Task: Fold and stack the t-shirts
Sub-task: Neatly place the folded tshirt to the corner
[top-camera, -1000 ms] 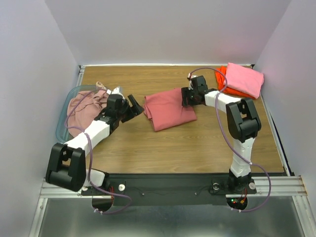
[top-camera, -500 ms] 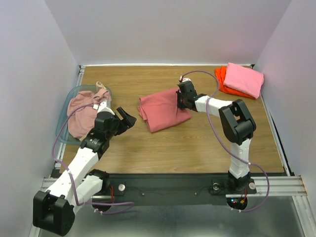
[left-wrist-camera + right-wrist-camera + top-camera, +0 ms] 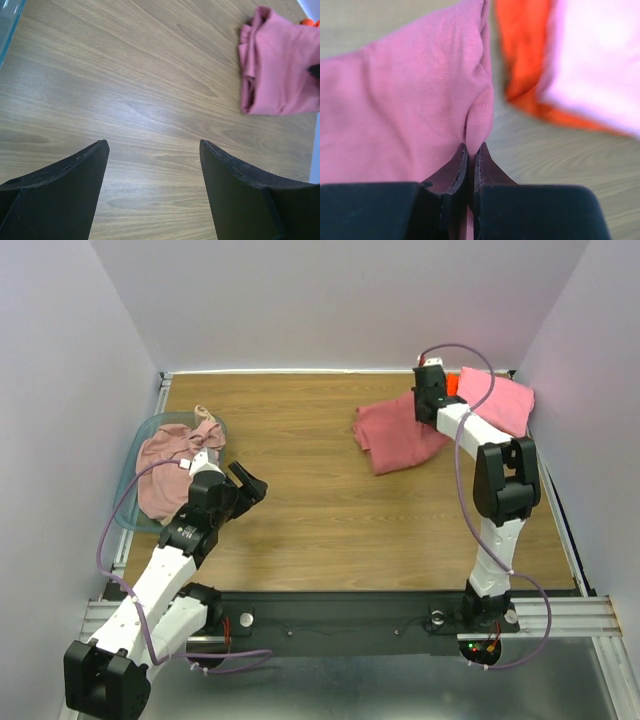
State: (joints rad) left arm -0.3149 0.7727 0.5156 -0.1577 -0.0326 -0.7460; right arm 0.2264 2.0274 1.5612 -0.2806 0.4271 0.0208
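A folded salmon-red t-shirt (image 3: 398,435) lies at the table's back right, also in the left wrist view as the salmon-red t-shirt (image 3: 280,75) and the right wrist view as the salmon-red t-shirt (image 3: 395,105). My right gripper (image 3: 428,410) (image 3: 471,147) is shut, pinching the shirt's right edge. Just beyond sits a stack with a bright pink t-shirt (image 3: 497,400) (image 3: 600,60) on an orange t-shirt (image 3: 452,388) (image 3: 522,55). My left gripper (image 3: 250,483) (image 3: 152,145) is open over bare wood, nothing between its fingers. More shirts, pale pink (image 3: 170,465), lie crumpled in the basket.
A translucent blue-green basket (image 3: 130,475) stands at the table's left edge; its corner (image 3: 10,25) shows in the left wrist view. Walls close in the table at the back and both sides. Purple cables loop from both arms.
The right gripper shut on the salmon-red t-shirt and dragged it from the table's middle toward the back-right stack. The left arm drew back toward its base, still open.
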